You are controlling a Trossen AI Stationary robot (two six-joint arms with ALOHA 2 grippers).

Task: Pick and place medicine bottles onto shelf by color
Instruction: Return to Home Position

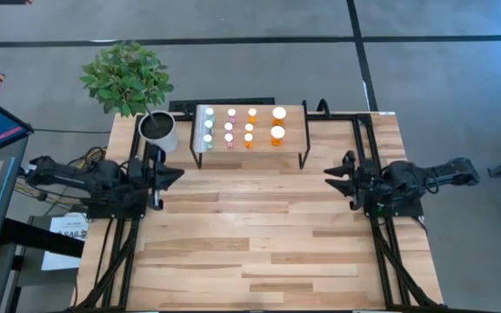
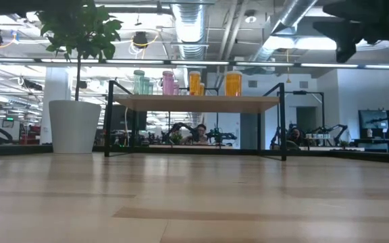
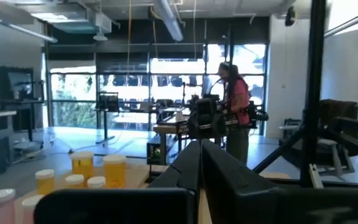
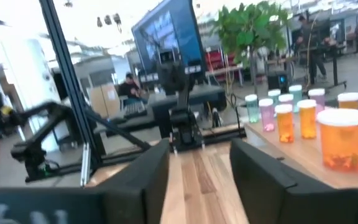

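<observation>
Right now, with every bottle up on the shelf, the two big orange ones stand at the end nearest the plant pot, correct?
Not quite. The two large orange bottles stand at the end of the shelf farthest from the plant pot, as the high view shows. The rest is right.

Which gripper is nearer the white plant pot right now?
Left. The left gripper sits just in front of the white plant pot; the right gripper is far off, past the other end of the shelf.
</observation>
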